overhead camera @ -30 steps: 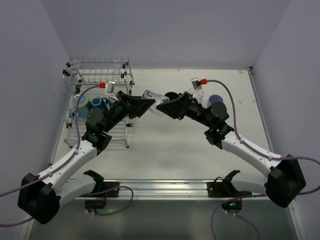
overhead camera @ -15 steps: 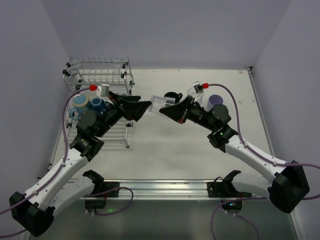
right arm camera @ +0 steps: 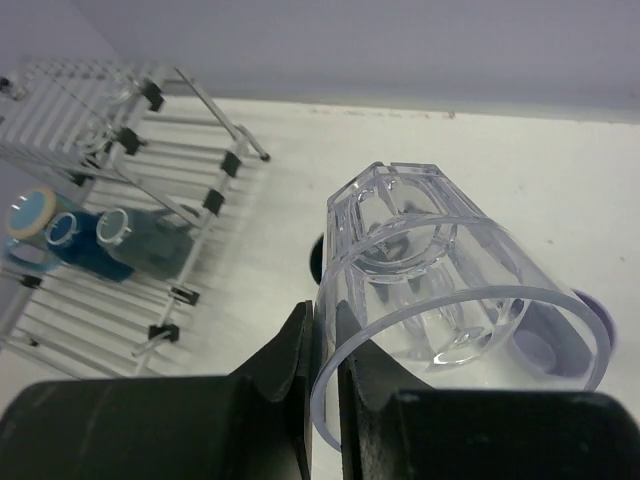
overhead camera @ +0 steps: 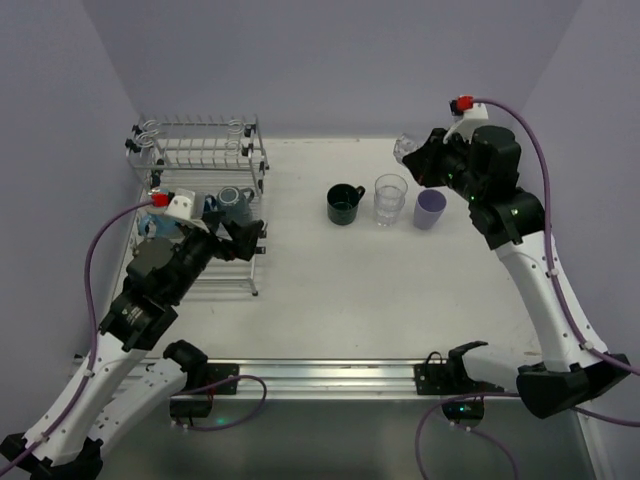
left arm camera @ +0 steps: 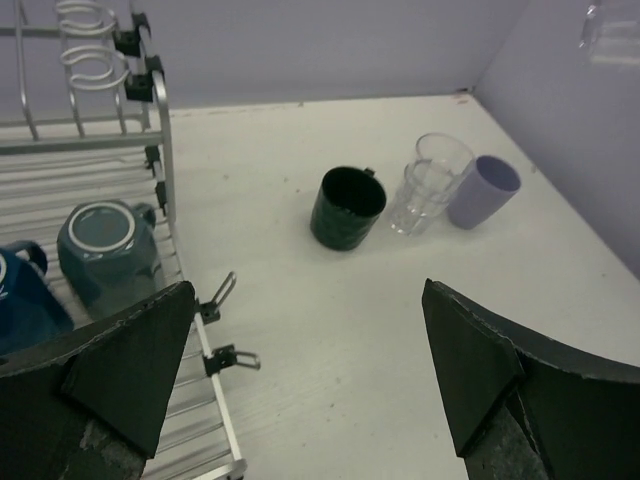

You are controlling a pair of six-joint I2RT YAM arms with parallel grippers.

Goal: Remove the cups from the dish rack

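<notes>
my left gripper (overhead camera: pixel 245 238) stands wide open and empty at the near right corner of the dish rack (overhead camera: pixel 200 150), just clear of its wire edge. bare table (overhead camera: pixel 340 290) runs from there across the whole near half. my right gripper (overhead camera: pixel 418 160) is raised toward the far right, close to the back wall (overhead camera: pixel 330 70). it is clamped on the rim of the held glass tumbler (overhead camera: pixel 404 148), one finger inside the wall and one outside, with the glass tilted and its mouth toward the wrist camera. on the table, well apart from the rack, stands a row: the dark green mug (overhead camera: pixel 345 204), the standing glass tumbler (overhead camera: pixel 390 198) just beside it, and the lavender cup (overhead camera: pixel 430 210) just beside that. i cannot tell whether the tumbler and the lavender cup touch. in the rack's lower tier lie the grey mug (left arm camera: pixel 105 250), the blue mug (left arm camera: pixel 20 300) next to it, cut off at the frame edge, and farther out the light blue mug (right arm camera: pixel 30 215) with its orange rim. from above, my left arm covers most of that tier. in the right wrist view the held glass hides most of the green mug and all but a sliver of the lavender cup. half a second ago both grippers met over mid-table at the tumbler; since then the left has drawn back to the rack and the right has carried the glass up and to the right.
</notes>
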